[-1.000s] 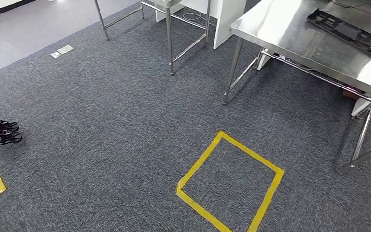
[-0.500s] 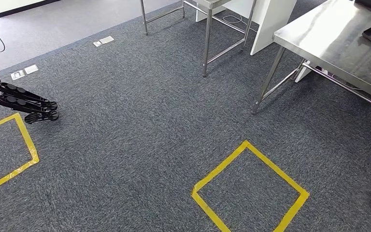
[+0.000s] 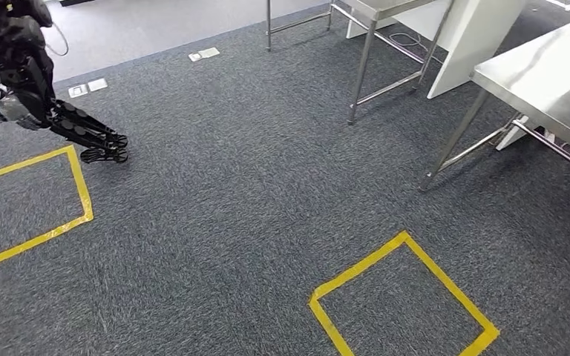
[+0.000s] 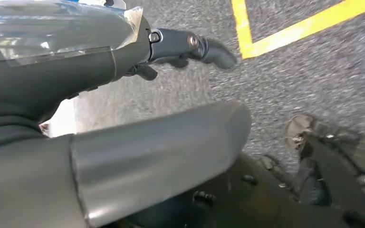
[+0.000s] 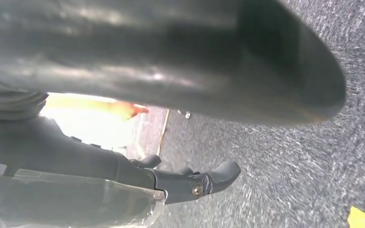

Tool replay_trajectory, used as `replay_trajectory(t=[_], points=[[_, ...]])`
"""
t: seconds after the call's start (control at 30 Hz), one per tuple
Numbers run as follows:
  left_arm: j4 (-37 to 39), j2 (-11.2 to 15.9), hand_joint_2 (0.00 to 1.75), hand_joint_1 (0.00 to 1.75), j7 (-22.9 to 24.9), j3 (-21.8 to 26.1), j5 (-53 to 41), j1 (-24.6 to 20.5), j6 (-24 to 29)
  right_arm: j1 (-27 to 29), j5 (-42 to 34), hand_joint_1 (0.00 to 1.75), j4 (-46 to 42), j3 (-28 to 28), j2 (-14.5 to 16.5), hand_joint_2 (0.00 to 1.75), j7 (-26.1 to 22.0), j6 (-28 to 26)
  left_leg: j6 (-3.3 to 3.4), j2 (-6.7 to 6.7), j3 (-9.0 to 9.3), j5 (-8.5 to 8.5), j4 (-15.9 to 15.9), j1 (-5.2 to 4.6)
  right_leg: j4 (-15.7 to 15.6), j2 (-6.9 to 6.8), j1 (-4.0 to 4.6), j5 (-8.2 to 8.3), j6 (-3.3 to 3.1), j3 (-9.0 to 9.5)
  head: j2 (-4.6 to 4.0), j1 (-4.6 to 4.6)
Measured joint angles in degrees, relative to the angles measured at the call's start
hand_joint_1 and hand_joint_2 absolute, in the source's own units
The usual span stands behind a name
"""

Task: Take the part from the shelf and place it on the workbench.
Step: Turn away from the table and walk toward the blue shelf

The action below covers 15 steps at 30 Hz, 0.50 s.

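The left hand (image 3: 82, 137) hangs low beside the body, fingers (image 4: 209, 47) stretched out straight and carrying nothing. That looks like a walking posture, not a reach. Far left is a yellow tape square (image 3: 33, 196) on the grey carpet (image 3: 215, 200), probably a standing mark. Moving across, a second tape square (image 3: 404, 297) lies nearer the middle (another station, I'd guess). Beyond it is a bare steel frame (image 3: 364, 59), then the steel table (image 3: 557, 74) at the far right, likely the workbench. The right hand (image 5: 180, 183) also dangles over the carpet, fingers extended and loose, with nothing in its grasp. I cannot tell where the part is, but neither hand has it. So the pickup is not yet done, and the robot needs to face the shelf first.
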Motion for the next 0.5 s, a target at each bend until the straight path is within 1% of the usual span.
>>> replay_trajectory(t=[0.03, 0.07, 0.1, 0.13, 0.17, 0.2, 0.23, 0.27, 0.3, 0.33, 0.37, 0.4, 0.43, 0.47, 0.5], points=[[0.0, 0.0, 0.00, 0.00, -0.1, 0.0, -0.3, 0.0, 0.0, -0.2, 0.2, 0.00, 0.0, 0.0, 0.0, 0.00, -0.1, 0.0, 0.41, -0.69, -0.07, 0.16, -0.2, 0.06, 0.0, -0.27, -0.10, -0.14, 0.24, 0.15, 0.00, 0.07], [0.0, -0.1, 0.00, 0.00, -0.1, 0.0, -0.4, 0.1, -0.1, -0.3, 0.3, 0.00, 0.0, 0.0, -0.1, 0.00, -0.2, -0.1, 0.86, -1.35, -0.09, 0.39, -0.4, 0.11, 0.5, 0.46, -0.23, -0.61, 0.40, 0.11, 0.00, 0.18], [0.0, -0.1, 0.00, 0.00, -0.1, 0.0, -0.6, 0.1, -0.1, -0.3, 0.4, 0.00, 0.0, 0.0, -0.1, 0.00, -0.3, -0.2, 1.28, -2.02, -0.10, 0.63, -0.6, 0.23, 2.1, 1.91, -0.34, -1.59, 0.42, -0.45, 0.01, 0.31], [0.0, -0.2, 0.00, 0.00, -0.1, 0.0, -0.7, 0.0, -0.2, -0.2, 0.5, 0.00, 0.0, 0.0, -0.1, 0.00, -0.4, -0.3, 1.64, -2.68, -0.08, 0.86, -0.8, 0.36, 5.0, 3.78, -0.49, -3.05, 0.32, -1.79, 0.01, 0.48], [0.0, -0.2, 0.00, 0.00, -0.1, 0.0, -0.8, 0.0, -0.3, -0.2, 0.5, 0.00, 0.0, 0.0, -0.1, 0.00, -0.5, -0.3, 1.82, -3.36, -0.17, 0.95, -0.8, 0.31, 9.0, 5.58, -0.53, -4.79, 0.09, -3.63, 0.01, 0.68], [0.0, -0.2, 0.00, 0.00, 0.0, 0.0, -0.9, 0.0, -0.4, -0.2, 0.5, 0.00, 0.0, 0.0, -0.1, 0.00, -0.5, -0.4, 1.90, -4.14, -0.27, 0.99, -0.8, 0.26, 13.2, 6.53, -0.53, -6.32, -0.04, -5.69, 0.01, 0.74], [0.0, -0.2, 0.00, 0.00, 0.2, 0.0, -1.1, 0.0, -0.5, -0.2, 0.3, 0.00, 0.0, 0.0, -0.2, 0.00, -0.5, -0.3, 1.94, -4.99, -0.31, 1.01, -0.8, 0.21, 16.4, 6.92, -0.52, -7.19, 0.01, -7.36, 0.00, 0.74], [0.0, -0.2, 0.00, 0.00, 0.5, -0.1, -1.4, 0.0, -0.6, -0.2, 0.2, 0.00, 0.0, 0.0, -0.2, 0.00, -0.5, -0.1, 1.94, -5.90, -0.29, 1.02, -0.7, 0.17, 17.7, 7.07, -0.53, -7.11, 0.29, -8.19, 0.00, 0.76], [0.0, -0.2, 0.00, 0.00, 0.8, -0.2, -1.8, 0.0, -0.6, -0.3, 0.1, 0.00, 0.0, -0.1, -0.3, 0.00, -0.5, 0.2, 1.92, -6.82, -0.22, 1.04, -0.7, 0.15, 16.4, 7.20, -0.58, -5.97, 0.74, -7.88, 0.01, 0.76], [0.0, -0.2, 0.00, 0.00, 1.1, -0.3, -2.1, 0.0, -0.6, -0.2, 0.0, 0.00, 0.0, -0.1, -0.3, 0.00, -0.4, 0.4, 1.88, -7.74, -0.13, 1.06, -0.7, 0.15, 12.9, 7.57, -0.69, -4.07, 1.26, -6.58, 0.01, 0.77], [0.0, -0.2, 0.00, 0.00, 1.2, -0.5, -2.4, -0.1, -0.7, -0.2, -0.2, 0.00, 0.0, -0.1, -0.3, 0.00, -0.4, 0.6, 1.78, -8.60, -0.10, 1.09, -0.6, 0.16, 8.5, 8.73, -0.90, -2.02, 1.68, -4.88, 0.01, 0.81], [0.0, -0.2, 0.00, 0.00, 1.3, -0.7, -2.7, -0.1, -0.8, -0.1, -0.4, 0.00, 0.0, -0.1, -0.3, 0.00, -0.3, 0.8, 1.56, -9.39, -0.17, 1.11, -0.5, 0.05, 4.7, 9.97, -1.04, -0.40, 1.80, -3.46, 0.02, 0.83], [0.0, -0.2, 0.00, 0.00, 1.4, -1.0, -3.1, -0.2, -0.9, 0.0, -0.7, 0.00, 0.1, -0.1, -0.3, 0.00, -0.5, 0.9, 1.27, -10.01, -0.36, 1.16, -0.4, -0.03, 2.2, 10.90, -1.11, 0.60, 1.69, -2.61, 0.01, 0.82], [0.0, -0.2, 0.00, 0.00, 1.5, -1.3, -3.5, -0.2, -1.0, 0.1, -1.0, 0.00, 0.1, -0.2, -0.3, 0.00, -0.9, 1.2, 0.89, -10.52, -0.61, 1.25, -0.4, -0.07, 1.2, 11.48, -1.05, 0.97, 1.33, -2.33, 0.01, 0.77], [0.0, -0.2, 0.00, 0.00, 1.5, -1.6, -3.8, -0.2, -1.2, 0.1, -1.4, 0.00, 0.1, -0.3, -0.2, 0.00, -1.5, 1.4, 0.45, -10.99, -0.83, 1.40, -0.4, -0.06, 1.2, 11.13, -0.83, 1.08, 0.91, -2.32, 0.01, 0.73]])
